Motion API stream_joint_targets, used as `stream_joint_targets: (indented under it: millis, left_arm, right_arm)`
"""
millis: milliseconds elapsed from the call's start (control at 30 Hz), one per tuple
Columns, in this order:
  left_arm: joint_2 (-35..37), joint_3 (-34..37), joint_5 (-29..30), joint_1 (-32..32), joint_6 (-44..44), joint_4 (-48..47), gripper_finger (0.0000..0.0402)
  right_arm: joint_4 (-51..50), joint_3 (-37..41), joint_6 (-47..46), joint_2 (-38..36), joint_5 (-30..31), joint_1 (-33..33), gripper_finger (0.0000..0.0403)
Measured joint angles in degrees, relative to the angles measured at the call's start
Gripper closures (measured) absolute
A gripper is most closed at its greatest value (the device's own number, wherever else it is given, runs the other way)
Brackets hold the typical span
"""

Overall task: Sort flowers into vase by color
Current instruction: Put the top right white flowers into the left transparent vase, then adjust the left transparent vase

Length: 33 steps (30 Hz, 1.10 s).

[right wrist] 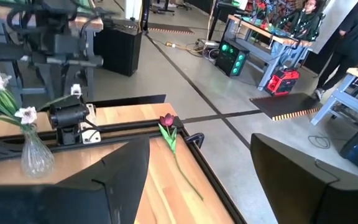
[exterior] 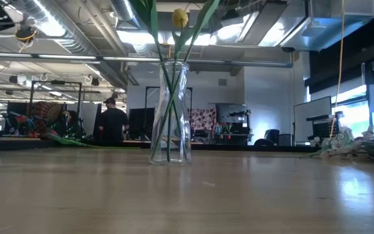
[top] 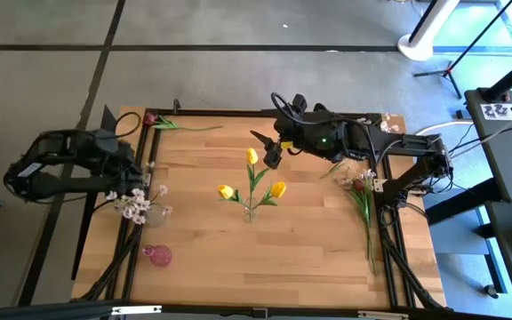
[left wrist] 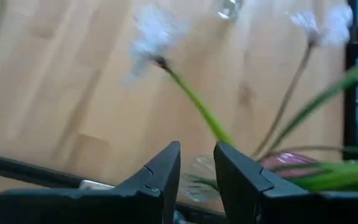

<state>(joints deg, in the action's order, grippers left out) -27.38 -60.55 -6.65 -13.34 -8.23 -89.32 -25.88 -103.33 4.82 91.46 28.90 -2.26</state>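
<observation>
White-pink flowers [top: 134,205] in small vase just beside left gripper [left wrist: 197,163], slightly parted, empty; right gripper [top: 268,149] spread above tulips [top: 252,156].

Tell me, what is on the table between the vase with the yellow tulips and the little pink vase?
Nothing. In the high view, only bare wood lies between the tulip vase and the pink vase.

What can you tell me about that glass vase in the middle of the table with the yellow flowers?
The clear glass vase stands upright on the wooden table, near its middle. It narrows at the neck and flares slightly at the rim. Three yellow tulips stand in it, their green stems crossing inside. Neither tool touches it.
</observation>
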Motion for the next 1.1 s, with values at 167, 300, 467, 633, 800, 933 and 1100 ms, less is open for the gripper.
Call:
stream_joint_targets:
  millis: [167, 300, 467, 633, 800, 933, 1100]
  left_arm:
    - [-4.9, -5.8, 6.8, 0.0, -1.7, 6.1, 0.0306]
    - [-8.6, -13.1, 16.3, 0.0, -6.4, 2.8, 0.0306]
    - [-13.6, -24.0, 7.1, 0.0, -15.9, 0.0, 0.0306]
    - [-16.6, -29.6, -3.9, 0.0, -23.2, 9.2, 0.0306]
    - [-19.7, -31.5, -10.6, 0.0, -24.7, 15.4, 0.0306]
    - [-23.8, -35.6, -17.7, 0.0, -26.2, 13.9, 0.0306]
    - [-30.7, -40.9, -25.4, 1.9, -33.3, 14.2, 0.0306]
  right_arm:
    - [-0.6, 0.0, 0.4, 0.0, 0.0, 0.0, 0.0126]
    - [-0.9, 0.0, 2.2, 0.0, 0.8, 0.0, 0.0126]
    - [-1.8, -0.6, 1.5, -1.2, 2.9, 0.0, 0.0126]
    - [-11.6, -4.6, -4.6, -4.1, 2.4, 2.1, 0.0126]
    - [-28.0, -4.8, -11.4, -7.5, -5.0, 5.1, 0.0126]
    - [-40.3, -4.7, -13.3, -8.6, -8.1, 4.8, 0.0126]
    - [-48.5, -4.7, -13.1, -9.0, -9.1, 4.9, 0.0126]
